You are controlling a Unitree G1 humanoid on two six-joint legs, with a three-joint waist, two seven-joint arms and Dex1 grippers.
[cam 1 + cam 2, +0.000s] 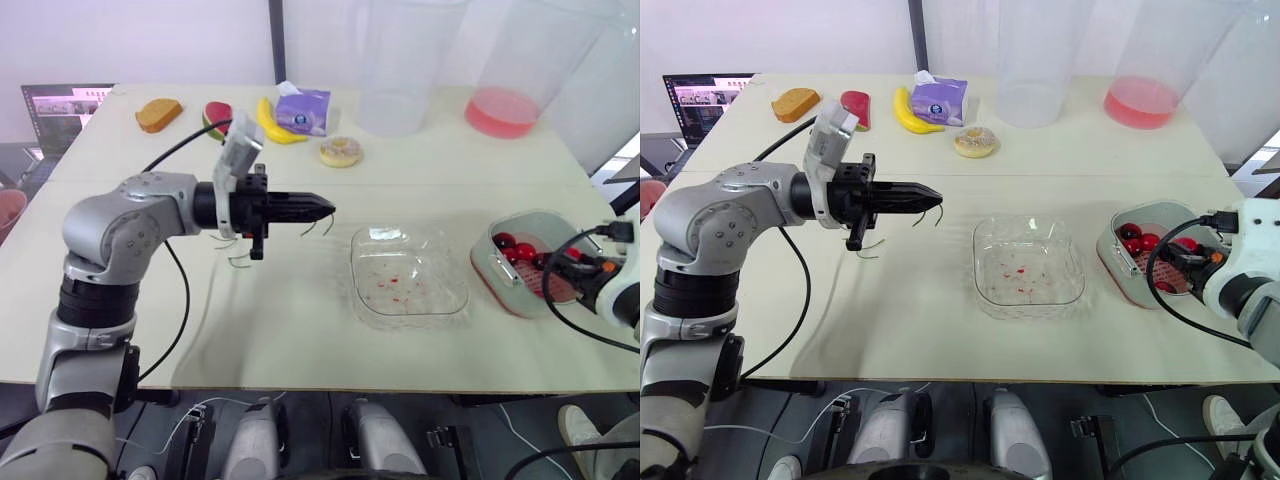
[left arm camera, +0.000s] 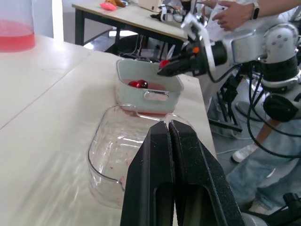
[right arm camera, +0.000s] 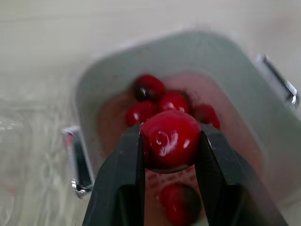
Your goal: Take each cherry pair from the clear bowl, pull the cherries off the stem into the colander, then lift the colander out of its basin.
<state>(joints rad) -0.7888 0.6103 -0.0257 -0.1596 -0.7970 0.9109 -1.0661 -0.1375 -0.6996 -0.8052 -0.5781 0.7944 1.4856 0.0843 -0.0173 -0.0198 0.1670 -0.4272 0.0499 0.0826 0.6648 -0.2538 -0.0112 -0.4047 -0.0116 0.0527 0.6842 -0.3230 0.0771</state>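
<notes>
L gripper (image 1: pixel 325 208): fingers pressed tight together, no gap in wrist view; held level above table (image 1: pixel 300 330), tip aimed at bowl.
Stem (image 1: pixel 306 228): thin, forked, hung from L gripper's tip, apparently pinched there.
Loose stems (image 1: pixel 240 258): lay on table under L gripper's wrist end, behind its tip.
Bowl (image 1: pixel 440 255): clear, just ahead of L gripper's tip and lower; sat between the 2 grippers; red smears on its floor.
R gripper (image 3: pixel 170 134): pinched 1 cherry, a finger on each side.
Cherry (image 3: pixel 171 146): red, glossy, clamped at R gripper's tips, held above colander, apart from the fruit below.
Colander (image 3: pixel 221 122): reddish, sat inside basin, directly under R gripper.
Basin (image 1: pixel 484 255): pale, w/ side handles, on table under R gripper; right beside bowl, couldn't tell if touching.
Other cherries (image 3: pixel 149 87): several in colander, below and beyond R gripper's tips; one darker than the rest.
Far side of table, beyond L gripper: bread (image 1: pixel 158 114), banana (image 1: pixel 270 122), tissue pack (image 1: pixel 302 110), donut (image 1: pixel 341 151).
Tub (image 1: pixel 500 110): clear, pink liquid inside; well beyond R gripper, at table's far edge.
</notes>
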